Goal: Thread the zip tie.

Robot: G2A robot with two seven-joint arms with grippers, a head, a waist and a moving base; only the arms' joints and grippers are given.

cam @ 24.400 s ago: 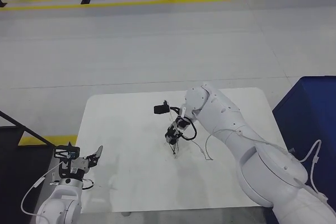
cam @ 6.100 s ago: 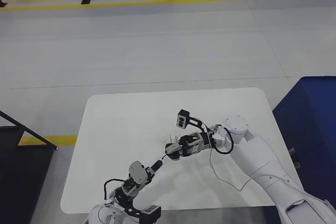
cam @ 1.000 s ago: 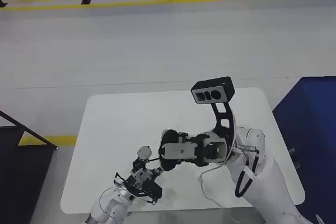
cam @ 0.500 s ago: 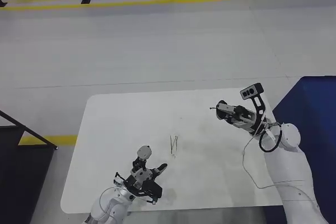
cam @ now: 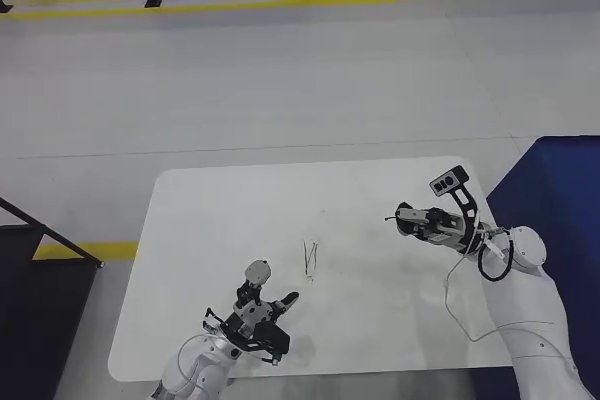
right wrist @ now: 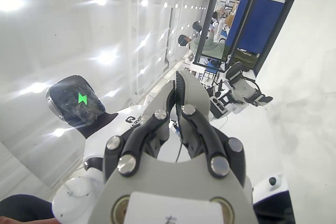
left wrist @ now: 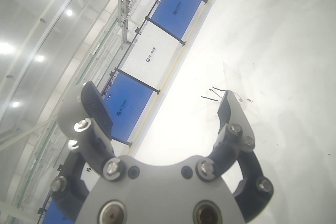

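Zip ties lying loose on a white tabletop, with both robot arms held away from them.

The zip ties show as three thin dark strands close together near the middle of the tabletop (cam: pixel 210 210), touched by nothing. The left gripper (cam: pixel 273 285) is near it on the robot's side, jaws spread wide and empty, with the strands (left wrist: pixel 215 89) just beyond one fingertip. The right gripper (cam: pixel 393 217) hangs well apart toward the far right, jaws pressed together on another zip tie. A fine dark line runs between them in the right wrist view. By my reading, threading is not done but picking up is. The next move calls for lining the tail up with the head's slot.
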